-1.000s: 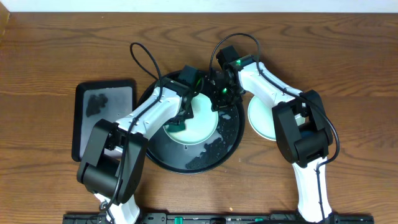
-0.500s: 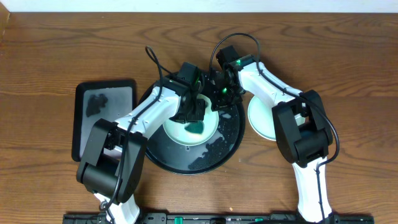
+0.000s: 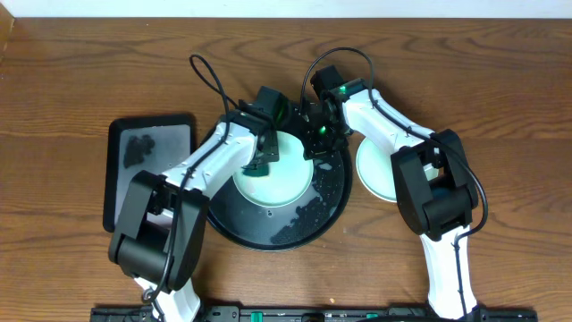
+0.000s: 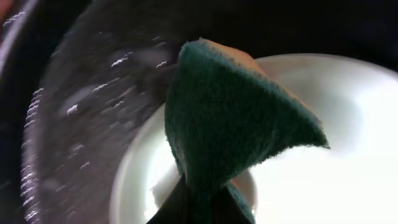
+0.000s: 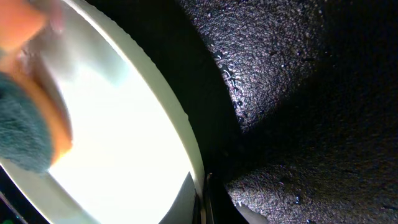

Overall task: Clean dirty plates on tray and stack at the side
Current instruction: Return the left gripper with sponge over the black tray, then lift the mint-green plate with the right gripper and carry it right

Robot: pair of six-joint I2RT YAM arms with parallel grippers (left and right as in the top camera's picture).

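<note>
Your left end effector clamps a teal sponge against the pale mint plastic plate on the round black tray. Another pale plate already lies aside on the tabletop, so cleaning looks partly done.

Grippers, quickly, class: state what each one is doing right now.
Left gripper: closed on the sponge.
Right gripper: closed on the rim of the plate.

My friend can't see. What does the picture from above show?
The left hand holds a sponge on a pale plate on a round black tray. Another plate sits beside the tray.
</note>
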